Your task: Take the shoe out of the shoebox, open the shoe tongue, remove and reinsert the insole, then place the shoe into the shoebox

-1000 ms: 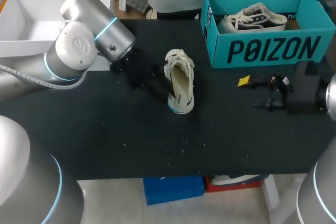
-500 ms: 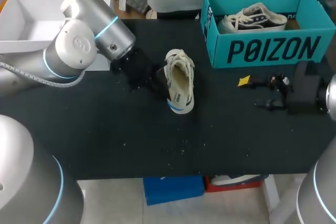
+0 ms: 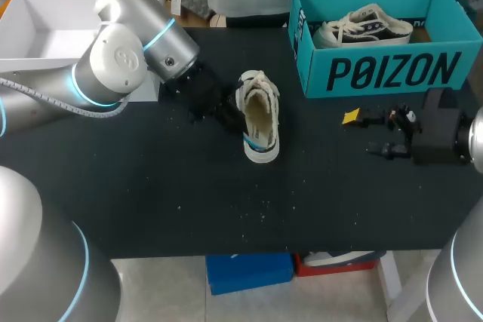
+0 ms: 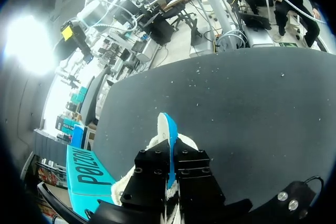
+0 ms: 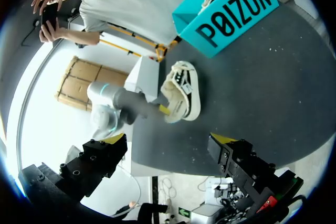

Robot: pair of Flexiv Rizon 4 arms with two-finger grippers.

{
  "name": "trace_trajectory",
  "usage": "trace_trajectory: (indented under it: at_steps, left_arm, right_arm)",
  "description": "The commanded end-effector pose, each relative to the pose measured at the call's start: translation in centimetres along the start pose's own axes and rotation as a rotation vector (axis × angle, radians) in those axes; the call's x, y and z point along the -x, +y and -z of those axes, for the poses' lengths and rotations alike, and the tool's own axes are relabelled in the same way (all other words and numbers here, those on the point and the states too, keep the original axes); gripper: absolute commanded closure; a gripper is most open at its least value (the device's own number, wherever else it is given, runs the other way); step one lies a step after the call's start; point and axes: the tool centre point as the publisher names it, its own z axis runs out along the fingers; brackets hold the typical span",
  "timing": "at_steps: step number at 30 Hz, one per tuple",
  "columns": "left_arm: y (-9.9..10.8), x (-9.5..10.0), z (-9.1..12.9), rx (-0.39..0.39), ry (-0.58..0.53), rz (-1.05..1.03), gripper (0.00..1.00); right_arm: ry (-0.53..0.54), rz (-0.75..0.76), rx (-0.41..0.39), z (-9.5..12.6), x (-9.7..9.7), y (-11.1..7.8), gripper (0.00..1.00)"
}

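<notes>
Left gripper [image 4: 169,176] clamps the shoe's white-and-blue insole, one black finger against each side; shoe rests on the black table [image 4: 252,108]; teal shoebox [image 4: 86,174] stands apart, beside the gripper.

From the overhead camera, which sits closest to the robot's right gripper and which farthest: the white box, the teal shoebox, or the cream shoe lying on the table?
From the right gripper:
1. teal shoebox, just behind it on the right side.
2. cream shoe, mid-table, toward the left arm.
3. white box, far left corner.
</notes>
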Motion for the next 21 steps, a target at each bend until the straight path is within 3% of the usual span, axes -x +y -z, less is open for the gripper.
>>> trace_trajectory:
  at_steps: [1,8,21]
  left_arm:
    - [2.1,0.7,-0.8,0.011,0.012,0.009,1.00]
    - [3.6,1.3,-0.9,0.045,0.015,0.018,1.00]
    - [3.7,1.3,-0.9,0.085,0.088,0.013,1.00]
  right_arm:
    - [-0.001,0.000,-0.001,0.0,-0.1,0.0,0.00]
    - [-0.001,0.000,-0.001,0.0,-0.1,0.0,0.00]
    - [-0.001,0.000,-0.001,0.0,-0.1,0.0,0.00]
